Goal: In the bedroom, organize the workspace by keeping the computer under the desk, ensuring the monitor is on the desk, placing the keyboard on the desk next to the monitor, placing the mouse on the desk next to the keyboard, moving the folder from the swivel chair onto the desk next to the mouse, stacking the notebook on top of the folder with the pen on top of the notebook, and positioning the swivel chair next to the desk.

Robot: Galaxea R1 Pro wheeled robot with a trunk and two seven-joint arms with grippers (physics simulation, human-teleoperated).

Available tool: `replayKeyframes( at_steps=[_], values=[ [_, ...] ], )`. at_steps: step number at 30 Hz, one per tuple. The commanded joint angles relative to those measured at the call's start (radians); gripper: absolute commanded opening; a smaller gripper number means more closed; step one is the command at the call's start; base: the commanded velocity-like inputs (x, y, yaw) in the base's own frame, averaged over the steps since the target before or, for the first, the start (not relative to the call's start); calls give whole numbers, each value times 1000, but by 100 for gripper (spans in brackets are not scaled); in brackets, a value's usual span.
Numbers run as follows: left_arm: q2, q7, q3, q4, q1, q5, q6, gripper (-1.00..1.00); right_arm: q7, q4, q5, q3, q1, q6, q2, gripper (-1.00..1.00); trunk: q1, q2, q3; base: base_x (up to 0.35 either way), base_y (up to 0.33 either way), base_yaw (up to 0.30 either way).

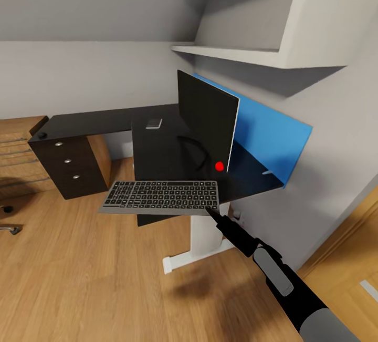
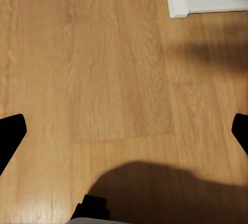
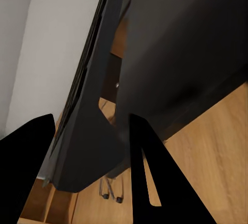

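Note:
The grey keyboard (image 1: 160,197) with black keys lies level over the front edge of the black-topped desk (image 1: 105,121); whether it touches the top I cannot tell. My right gripper (image 1: 211,208) is shut on the keyboard's near right corner. In the right wrist view its fingers (image 3: 155,182) stand on either side of the keyboard (image 3: 85,152). The monitor (image 1: 205,121) stands upright on the desk just behind the keyboard, red dot at its lower corner. My left gripper (image 2: 124,133) hangs open over the bare wood floor.
A blue back panel (image 1: 268,137) and white wall shelves (image 1: 236,53) lie behind the monitor. The black drawer unit (image 1: 68,166) stands at the left, with a light-wood cabinet (image 1: 16,158) and a chair castor (image 1: 8,221) beyond. A small grey flat item (image 1: 154,123) lies on the desk. The white desk foot (image 2: 206,1) rests on the floor.

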Motion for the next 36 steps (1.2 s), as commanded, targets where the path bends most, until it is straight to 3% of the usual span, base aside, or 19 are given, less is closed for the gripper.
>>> replayKeyframes(
  at_steps=[1, 12, 21, 36],
  values=[
    [2, 9, -8, -1, 0, 8, -3, 100, 1, 0, -11, 2, -1, 5, -1, -100, 4, -8, -4, 0, 0, 0],
    [2, 9, -7, -1, 0, 6, -3, 100, 1, 0, -10, 2, 0, 5, -1, -100, 46, -85, -38, 0, 0, 0],
    [2, 6, -9, 0, 0, 5, -3, 100, 0, 0, -11, 3, -1, -49, -2, -100, 46, -85, -38, 0, 0, 0],
    [3, 5, -10, 2, 0, 5, -3, 100, 1, 0, -12, 6, 0, -56, -1, -100, 46, -85, -38, 0, 0, 0]
  ],
)
